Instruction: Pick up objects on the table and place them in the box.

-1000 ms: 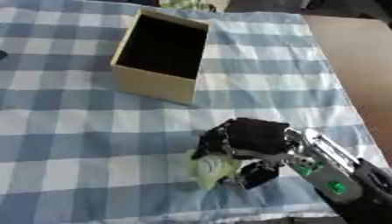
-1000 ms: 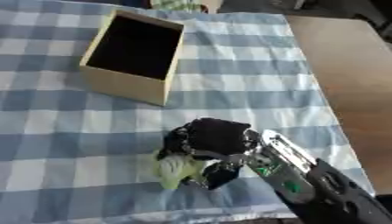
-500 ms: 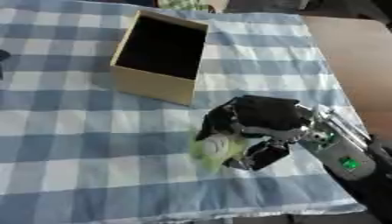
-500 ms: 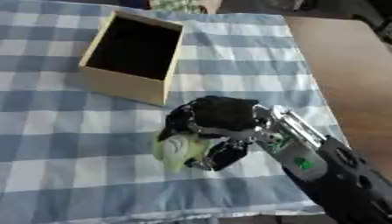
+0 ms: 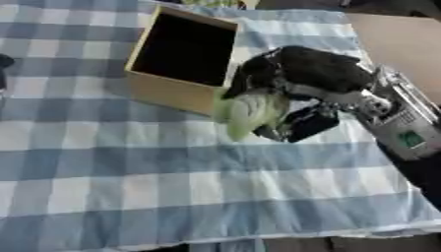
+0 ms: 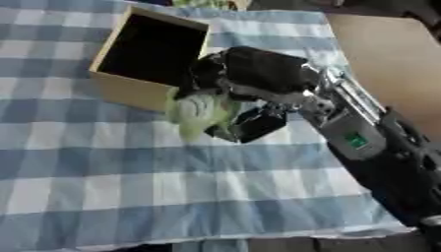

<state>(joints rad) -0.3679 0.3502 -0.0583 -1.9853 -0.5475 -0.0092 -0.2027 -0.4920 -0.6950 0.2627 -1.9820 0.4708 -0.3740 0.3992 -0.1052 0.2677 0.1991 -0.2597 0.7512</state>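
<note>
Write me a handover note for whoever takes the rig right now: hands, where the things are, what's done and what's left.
Right hand: shut on the pale green object, carrying it above the checked tablecloth, just beside the near right corner of the box.
Left hand: only its tip in view, at the left edge.
Box: open, upright on the far part of the cloth; its inside looks dark, and I cannot tell if anything is in it.
Done: green object picked up and brought to the box.
Left: move it over the opening and release it. Something green shows at the far edge beyond the box; it is too unclear to identify.
</note>
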